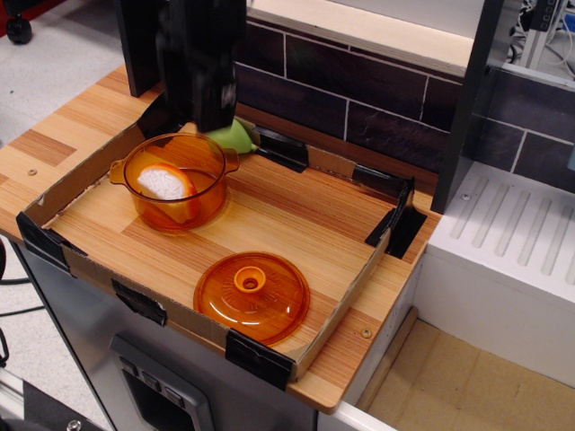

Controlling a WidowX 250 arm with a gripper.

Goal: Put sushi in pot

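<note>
The sushi (167, 185), a white rice wedge with an orange band, lies inside the translucent orange pot (176, 180) at the left of the tray. My gripper (199, 118) is a blurred black shape raised above the pot's back rim, clear of the sushi. It holds nothing and its jaws look apart, though blur hides the fingertips.
A green pear-shaped toy (235, 137) lies just behind the pot, partly hidden by the gripper. The flat orange lid (252, 296) with a knob lies at the front of the cardboard tray (346, 296). A dark tiled wall stands behind and a white counter (503, 260) to the right.
</note>
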